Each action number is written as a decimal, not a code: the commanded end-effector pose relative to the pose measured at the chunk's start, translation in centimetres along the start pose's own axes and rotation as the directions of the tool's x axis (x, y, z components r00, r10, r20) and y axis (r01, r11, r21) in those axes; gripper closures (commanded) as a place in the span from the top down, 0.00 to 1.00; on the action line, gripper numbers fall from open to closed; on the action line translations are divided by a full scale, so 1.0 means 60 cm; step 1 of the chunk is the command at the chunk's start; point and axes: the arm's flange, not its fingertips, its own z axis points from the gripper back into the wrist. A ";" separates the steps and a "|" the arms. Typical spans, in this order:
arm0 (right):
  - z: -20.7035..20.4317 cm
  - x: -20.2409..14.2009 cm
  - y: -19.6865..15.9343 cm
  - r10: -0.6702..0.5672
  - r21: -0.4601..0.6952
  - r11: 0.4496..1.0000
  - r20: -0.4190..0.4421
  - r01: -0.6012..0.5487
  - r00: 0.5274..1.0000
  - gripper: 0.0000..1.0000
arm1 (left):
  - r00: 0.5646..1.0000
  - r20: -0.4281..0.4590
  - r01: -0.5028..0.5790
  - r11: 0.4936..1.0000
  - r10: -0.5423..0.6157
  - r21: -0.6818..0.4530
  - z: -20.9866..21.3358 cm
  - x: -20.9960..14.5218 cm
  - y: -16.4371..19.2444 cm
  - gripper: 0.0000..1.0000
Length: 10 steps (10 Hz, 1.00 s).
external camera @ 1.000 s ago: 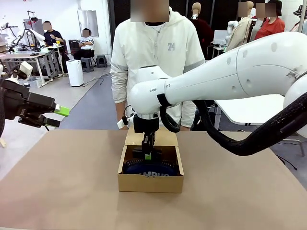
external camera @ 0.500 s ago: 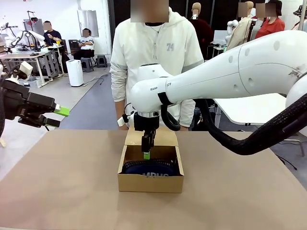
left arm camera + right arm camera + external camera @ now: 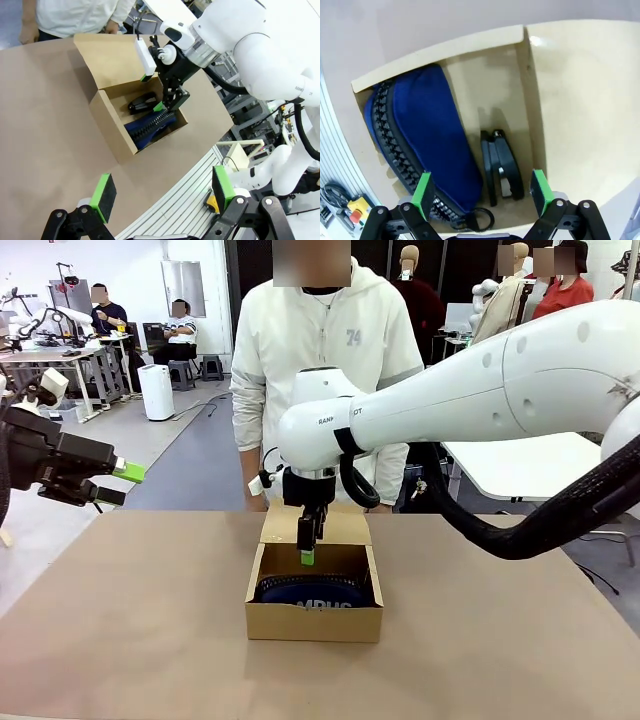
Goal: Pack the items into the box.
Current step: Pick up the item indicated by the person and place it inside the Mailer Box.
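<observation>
The right jaws hang just above the open box (image 3: pixel 313 622). They are spread wide and hold nothing, with their green pads (image 3: pixel 424 192) well apart over what lies inside. The box sits in the middle of the desk (image 3: pixel 130 620), its flap lid (image 3: pixel 335 528) folded back toward the person (image 3: pixel 320 370) standing at the far side. Inside, the navy pouch (image 3: pixel 432 130) lies along the long wall nearest the robot. The black stapler (image 3: pixel 501 167) rests just beside it on the box floor, on the flap side. The left jaws are held up at the desk's left side, also spread and empty.
</observation>
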 end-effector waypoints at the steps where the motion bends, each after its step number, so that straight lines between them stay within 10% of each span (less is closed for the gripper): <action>1: 0.039 -0.050 0.007 -0.046 0.072 0.997 0.047 0.042 0.998 1.00 | 1.000 0.005 0.011 1.000 -0.011 -0.010 0.000 -0.002 0.002 1.00; 4: 0.139 -0.216 -0.017 -0.364 0.432 0.855 0.106 0.287 0.925 1.00 | 1.000 0.005 0.011 1.000 -0.011 -0.010 0.000 -0.002 0.002 1.00; 6: 0.176 -0.369 -0.013 -0.629 0.641 0.675 0.240 0.366 0.740 1.00 | 1.000 0.005 0.011 1.000 -0.011 -0.010 0.000 -0.002 0.002 1.00; 8: 0.185 -0.523 0.005 -0.833 0.783 0.533 0.421 0.320 0.358 1.00 | 1.000 0.005 0.011 1.000 -0.011 -0.010 0.000 -0.002 0.002 1.00; 10: 0.140 -0.632 0.026 -0.931 0.903 0.362 0.361 0.231 0.048 1.00 | 1.000 0.005 0.011 1.000 -0.011 -0.010 0.000 -0.002 0.002 1.00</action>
